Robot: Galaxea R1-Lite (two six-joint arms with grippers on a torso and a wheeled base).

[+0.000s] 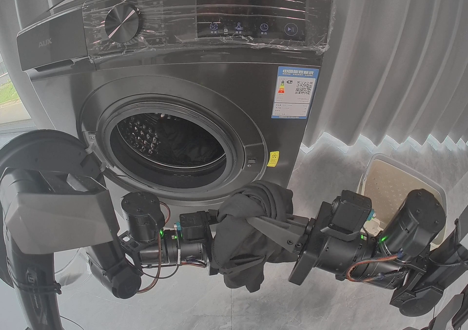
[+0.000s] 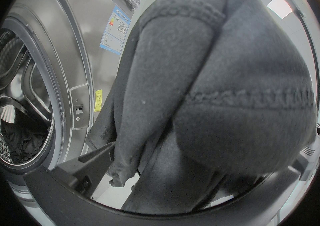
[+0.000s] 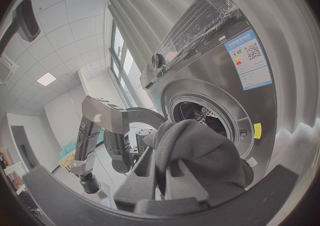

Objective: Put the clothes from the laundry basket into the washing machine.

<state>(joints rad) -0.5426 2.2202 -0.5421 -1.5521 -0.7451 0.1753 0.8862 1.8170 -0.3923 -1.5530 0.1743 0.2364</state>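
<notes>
Grey cloth (image 1: 239, 253) hangs low before the washer (image 1: 234, 82) | my right hand (image 1: 256, 231) clamped on it, my left hand (image 2: 200, 160) apart around it | step: loading; next I must lift it into the drum (image 1: 165, 146)

Grey tiled floor (image 1: 204, 309) under washing machine (image 1: 195, 82) and laundry basket (image 1: 390, 185) (beige)

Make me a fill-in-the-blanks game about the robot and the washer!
1. The door of the washer is ___.
2. The right hand holds a dark cloth in front of the ___.
3. The basket stands to the ___ of the washer.
4. More dark clothes lie inside the washer's ___.
Missing words: open; washer; right; drum.
</notes>
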